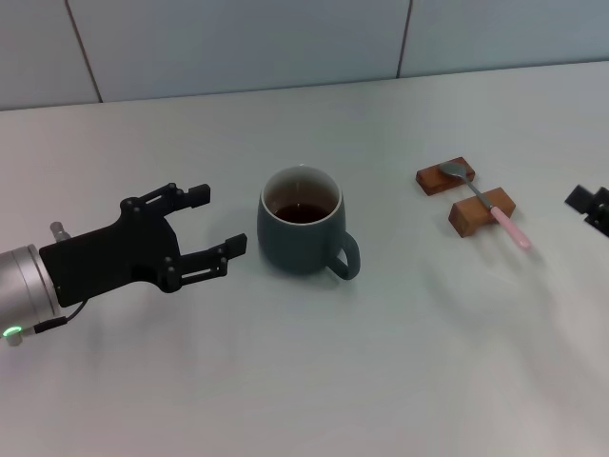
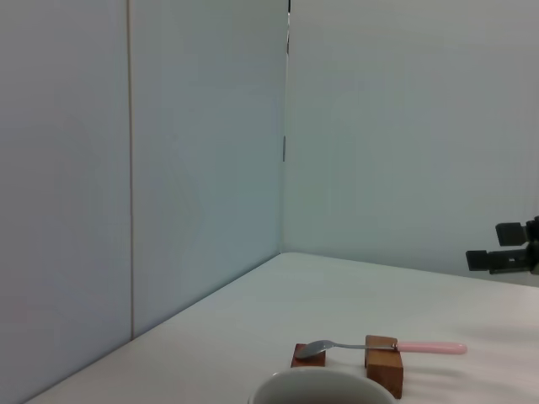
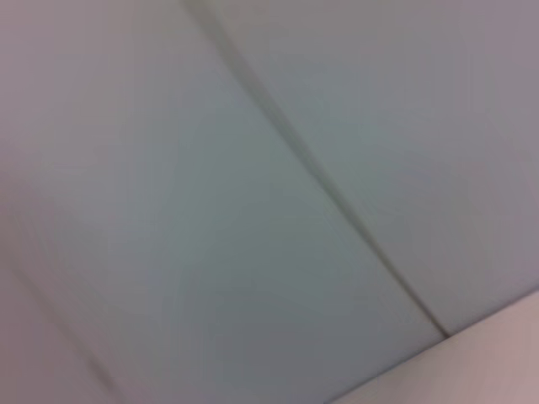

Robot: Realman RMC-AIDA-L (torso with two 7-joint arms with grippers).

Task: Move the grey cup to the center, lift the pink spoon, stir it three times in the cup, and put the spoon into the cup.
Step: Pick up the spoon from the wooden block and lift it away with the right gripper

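Note:
The grey cup (image 1: 297,249) stands upright near the middle of the table, its handle toward the front right and dark liquid inside. Its rim (image 2: 324,385) also shows in the left wrist view. My left gripper (image 1: 220,221) is open just left of the cup, apart from it and holding nothing. The pink spoon (image 1: 497,213) lies across two wooden blocks at the right, with its metal bowl on the far block and its pink handle (image 2: 429,347) pointing toward the front right. My right gripper (image 1: 590,204) sits at the right edge of the head view, beyond the spoon.
Two brown wooden blocks (image 1: 445,177) (image 1: 482,213) carry the spoon. A pale panelled wall (image 1: 285,43) runs along the far side of the white table (image 1: 381,381). The right wrist view shows wall panels and a corner of the table.

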